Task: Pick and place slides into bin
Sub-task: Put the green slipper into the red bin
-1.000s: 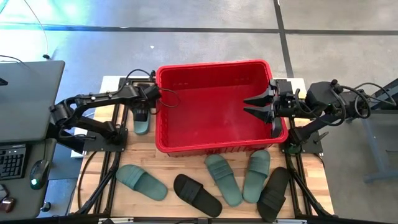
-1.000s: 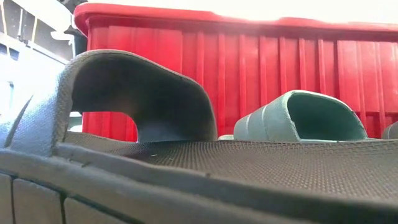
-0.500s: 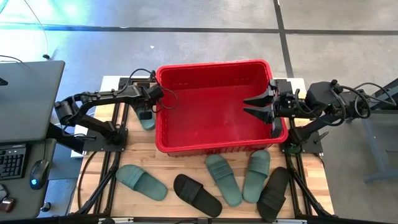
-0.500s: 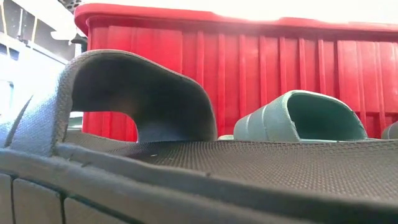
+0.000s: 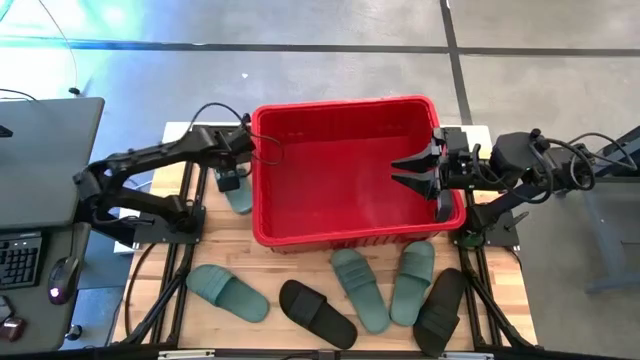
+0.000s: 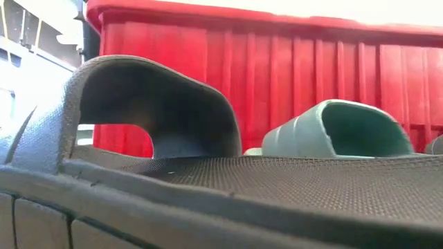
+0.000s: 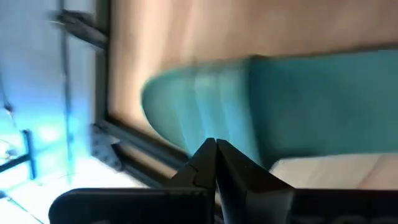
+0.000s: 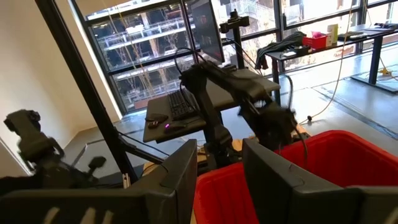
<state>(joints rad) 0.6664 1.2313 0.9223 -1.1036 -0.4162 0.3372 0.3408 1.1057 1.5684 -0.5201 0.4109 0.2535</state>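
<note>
A sage green slide (image 5: 240, 200) lies flat on the wooden table beside the left wall of the red bin (image 5: 340, 106). My left gripper (image 5: 231, 180) points down over it, shut, with nothing showing between its fingertips (image 7: 215, 148). The slide (image 7: 298, 106) fills the left wrist view beyond them. My right gripper (image 5: 400, 171) hangs level over the bin's right side, pointing toward the table's left, open and empty (image 8: 221, 180). No slide shows inside the bin. My left gripper's shut fingertips come from above and stand right at the green slide's long edge (image 7: 205, 134). Whether they touch it I cannot tell. The slide stays flat on the table.
Along the near edge lie a green slide (image 5: 228, 292), a black one (image 5: 317, 313), two green ones (image 5: 360, 288) (image 5: 413, 282) and a black one (image 5: 440, 310). In the low view a black slide (image 6: 138, 138) fills the foreground. A desk with a keyboard stands left of the table.
My left gripper has shut above the green slide beside the bin. The left arm's forearm has risen, and its wrist has drawn a little away from the bin's left rim. My right arm has kept still.
</note>
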